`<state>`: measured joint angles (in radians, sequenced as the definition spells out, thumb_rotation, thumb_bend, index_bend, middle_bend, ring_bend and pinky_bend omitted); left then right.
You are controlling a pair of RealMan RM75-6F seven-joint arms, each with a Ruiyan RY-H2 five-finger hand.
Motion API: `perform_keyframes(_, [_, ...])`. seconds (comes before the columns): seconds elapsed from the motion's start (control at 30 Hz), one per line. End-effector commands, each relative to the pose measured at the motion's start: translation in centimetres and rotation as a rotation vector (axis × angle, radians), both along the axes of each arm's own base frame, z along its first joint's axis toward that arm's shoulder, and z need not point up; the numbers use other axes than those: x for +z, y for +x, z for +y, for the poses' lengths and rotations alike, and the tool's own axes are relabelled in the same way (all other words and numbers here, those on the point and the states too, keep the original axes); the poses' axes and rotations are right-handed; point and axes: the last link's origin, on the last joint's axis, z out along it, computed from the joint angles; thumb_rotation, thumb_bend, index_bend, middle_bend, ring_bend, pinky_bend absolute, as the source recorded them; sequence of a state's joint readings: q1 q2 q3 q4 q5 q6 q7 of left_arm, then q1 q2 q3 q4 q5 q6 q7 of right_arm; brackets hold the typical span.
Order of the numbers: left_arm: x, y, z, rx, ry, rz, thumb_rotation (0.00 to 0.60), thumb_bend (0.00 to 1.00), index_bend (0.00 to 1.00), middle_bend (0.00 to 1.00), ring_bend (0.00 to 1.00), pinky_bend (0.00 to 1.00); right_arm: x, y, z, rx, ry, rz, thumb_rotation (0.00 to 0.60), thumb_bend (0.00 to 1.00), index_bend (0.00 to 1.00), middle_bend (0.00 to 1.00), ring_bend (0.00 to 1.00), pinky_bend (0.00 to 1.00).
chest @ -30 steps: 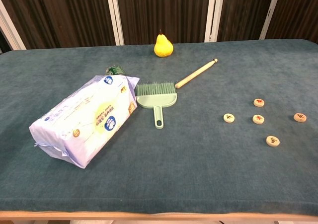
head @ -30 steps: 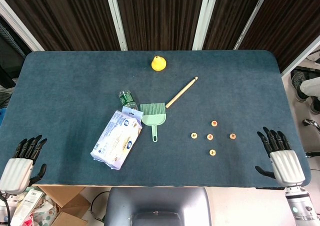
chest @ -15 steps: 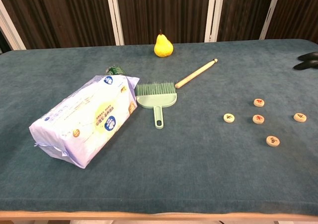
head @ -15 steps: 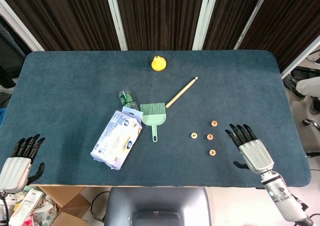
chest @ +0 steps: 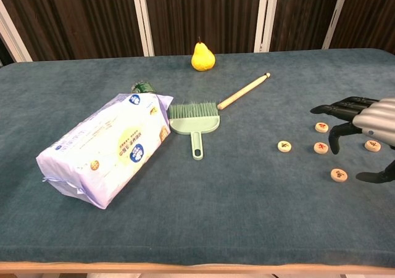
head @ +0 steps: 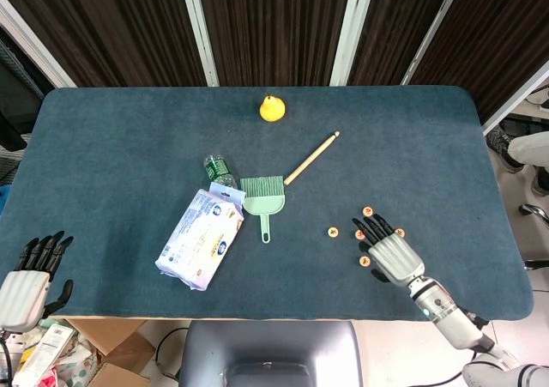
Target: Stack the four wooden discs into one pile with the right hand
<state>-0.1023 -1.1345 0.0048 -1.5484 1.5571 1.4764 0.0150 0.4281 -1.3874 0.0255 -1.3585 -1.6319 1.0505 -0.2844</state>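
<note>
Right hand point(chest: 361, 125) hovers over the disc cluster nr the right end of the surface point(head: 111, 138), fingers spread, holding nothing. 5 wooden discs visible in chest view, all flat, none stacked: far disc point(chest: 321, 127), left disc point(chest: 284, 146), middle disc point(chest: 321, 148), right disc point(chest: 373, 145), near disc point(chest: 338, 175) closest to the front edge. Head view: hand covers part of the cluster. Left hand point(head: 26, 275) off the front-left corner, fingers apart, empty.

Elsewhere: pear point(head: 273, 109) nr the back edge, wooden stick point(head: 310, 159) lying diagonal, green brush point(head: 263, 198) just beside the tissue pack point(head: 200, 238), w/ a bottle point(head: 220, 170) at the pack's back end.
</note>
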Motion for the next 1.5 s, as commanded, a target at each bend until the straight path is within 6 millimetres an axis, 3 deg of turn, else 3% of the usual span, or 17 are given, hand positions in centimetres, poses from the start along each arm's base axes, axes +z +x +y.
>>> perform_keyframes(0.03, [0.1,0.0,-0.2,-0.003,0.001,-0.002,0.6,0.5,0.0,0.0,0.0,0.0,-0.7,-0.2,-0.1,0.0,0.011,0.007,0.6,0.37,0.55,0.0,0.0,0.0])
perform_keyframes(0.37, [0.2,0.0,-0.3,-0.006,0.001,-0.007,0.6,0.5,0.0,0.0,0.0,0.0,-2.0,-0.3,-0.5,-0.003,0.03,0.038,0.6,0.41,0.56,0.0,0.0,0.0])
perform_keyframes(1.0, [0.1,0.0,-0.2,-0.007,-0.01,-0.002,0.6,0.5,0.0,0.0,0.0,0.0,-2.8,-0.6,-0.9,-0.035,0.043,0.066,0.6,0.47,0.57,0.0,0.0,0.0])
perform_keyframes(1.23, [0.1,0.0,-0.1,-0.006,-0.012,-0.007,0.6,0.5,0.0,0.0,0.0,0.0,-2.8,-0.5,-0.9,-0.037,0.034,0.052,0.6,0.47,0.61,0.01,0.0,0.0])
perform_keyframes(1.5, [0.1,0.1,0.0,-0.008,-0.011,-0.006,0.6,0.5,0.0,0.0,0.0,0.0,-1.8,1.3,-2.4,-0.02,-0.048,-0.015,0.6,0.47,0.65,0.03,0.0,0.0])
